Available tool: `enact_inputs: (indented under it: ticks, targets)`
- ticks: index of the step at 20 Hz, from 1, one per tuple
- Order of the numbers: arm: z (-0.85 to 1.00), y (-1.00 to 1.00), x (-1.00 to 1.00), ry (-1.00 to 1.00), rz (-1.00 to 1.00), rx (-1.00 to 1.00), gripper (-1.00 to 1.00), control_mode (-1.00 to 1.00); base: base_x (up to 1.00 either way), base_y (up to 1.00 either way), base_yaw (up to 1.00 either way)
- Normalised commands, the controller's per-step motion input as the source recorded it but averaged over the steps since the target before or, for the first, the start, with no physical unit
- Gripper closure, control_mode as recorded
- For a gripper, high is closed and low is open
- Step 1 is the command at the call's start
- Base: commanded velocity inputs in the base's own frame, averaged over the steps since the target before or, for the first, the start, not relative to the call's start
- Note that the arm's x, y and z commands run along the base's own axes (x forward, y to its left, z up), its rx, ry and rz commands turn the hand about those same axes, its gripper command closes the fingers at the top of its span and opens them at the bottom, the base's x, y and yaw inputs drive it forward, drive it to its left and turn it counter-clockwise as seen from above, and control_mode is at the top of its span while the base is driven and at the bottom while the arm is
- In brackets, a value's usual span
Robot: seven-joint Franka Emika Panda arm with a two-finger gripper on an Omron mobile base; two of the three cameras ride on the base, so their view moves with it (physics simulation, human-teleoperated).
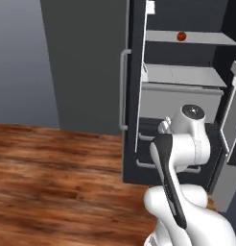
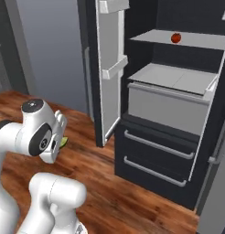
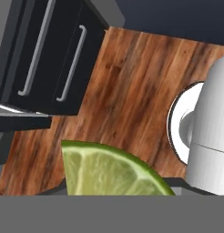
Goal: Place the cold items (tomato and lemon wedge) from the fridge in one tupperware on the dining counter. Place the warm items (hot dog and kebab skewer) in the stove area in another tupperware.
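The lemon wedge (image 3: 109,170) looms at the bottom of the hand view, cut face up and green rind along its edge, held over the wooden floor. In the right base view a sliver of the lemon wedge (image 2: 63,142) pokes out beside my gripper (image 2: 59,138), which is shut on it low at the left, away from the fridge (image 2: 151,119). The fingertips themselves are hidden. The tomato (image 1: 181,36) (image 2: 176,38) sits alone on the upper light grey shelf inside the open fridge (image 1: 134,96).
The fridge's left door (image 2: 109,68) swings out toward me and the right door (image 1: 232,110) stands open too. Two dark drawers with grey bar handles (image 2: 153,146) lie below the shelves. Wooden floor (image 1: 53,163) stretches to the left, under a grey wall.
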Motion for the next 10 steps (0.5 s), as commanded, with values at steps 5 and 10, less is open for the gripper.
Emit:
enact_inputs:
  ticks: [5,10]
  targets:
    - [0.0,0.0,0.0,0.0,0.0,0.0,1.0,1.0,-0.03,0.77,0.41]
    - [0.0,0.0,0.0,0.0,0.0,0.0,1.0,1.0,0.0,0.35,0.67]
